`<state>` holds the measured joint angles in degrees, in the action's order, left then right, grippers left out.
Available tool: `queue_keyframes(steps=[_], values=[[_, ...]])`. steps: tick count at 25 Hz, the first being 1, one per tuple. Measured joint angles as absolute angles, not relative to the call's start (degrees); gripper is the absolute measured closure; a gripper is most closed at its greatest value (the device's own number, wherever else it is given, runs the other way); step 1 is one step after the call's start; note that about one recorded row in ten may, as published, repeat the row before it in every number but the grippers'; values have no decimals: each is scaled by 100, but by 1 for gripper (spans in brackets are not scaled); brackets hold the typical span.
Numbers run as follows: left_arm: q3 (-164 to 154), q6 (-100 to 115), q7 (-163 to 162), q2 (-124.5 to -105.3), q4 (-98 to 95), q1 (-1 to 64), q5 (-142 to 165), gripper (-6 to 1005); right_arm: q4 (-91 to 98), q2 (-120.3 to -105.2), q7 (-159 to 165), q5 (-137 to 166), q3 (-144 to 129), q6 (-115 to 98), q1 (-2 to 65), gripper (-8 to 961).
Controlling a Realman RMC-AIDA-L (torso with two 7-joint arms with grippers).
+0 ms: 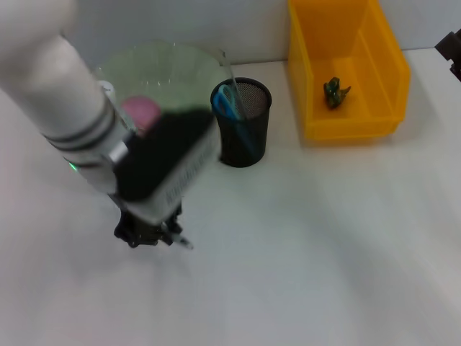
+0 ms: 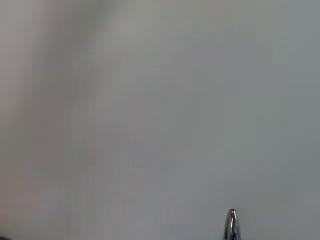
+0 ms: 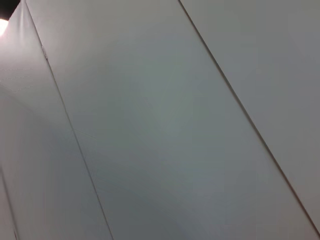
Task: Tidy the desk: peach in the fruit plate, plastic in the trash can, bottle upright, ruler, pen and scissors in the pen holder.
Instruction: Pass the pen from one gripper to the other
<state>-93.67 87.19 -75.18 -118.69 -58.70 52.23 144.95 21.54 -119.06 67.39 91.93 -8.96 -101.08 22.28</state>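
The left pincer (image 1: pixel 155 234), at lower left of the head view, pinches a pen (image 1: pixel 184 243) low over the white table (image 1: pixel 310 245). At upper centre stands the mesh pen holder (image 1: pixel 241 122) with blue-handled scissors (image 1: pixel 229 101); a peach (image 1: pixel 141 112) lies in the green fruit plate (image 1: pixel 169 68). The right pincer (image 1: pixel 451 50) is parked at the right edge; whether it is spread, I cannot tell.

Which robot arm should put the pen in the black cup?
Probably the left. The left gripper is down on the table at the pen, near the pen holder. The right arm sits far off.
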Motion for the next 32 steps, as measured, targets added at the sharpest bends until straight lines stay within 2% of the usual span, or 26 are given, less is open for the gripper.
queue_keyframes(steps=[6,8,16,18,24,32], values=[[-7558,9735,-7621,-11864,-5978,5209,13870,863,2190,-11890,6789,9193,-897,-10132,2215,427],[-6086,10445,-8275,-11833,-5940,5010,13050,862,2198,-11871,6812,9193,-915,-10142,2216,427],[-5530,10650,-9508,-11829,-5904,4638,12329,859,2283,-11849,6717,9219,-959,-10150,2261,427],[-5349,10590,-10443,-11829,-5900,4309,11785,858,2285,-11870,6520,9231,-965,-10162,2265,427],[-4710,10542,-11995,-11828,-5832,3936,11385,855,2235,-11898,5773,9258,-1108,-10219,2266,427],[-4658,10288,-13133,-11830,-5820,3821,11305,852,2188,-11938,3675,9249,-1728,-10521,2296,428]])
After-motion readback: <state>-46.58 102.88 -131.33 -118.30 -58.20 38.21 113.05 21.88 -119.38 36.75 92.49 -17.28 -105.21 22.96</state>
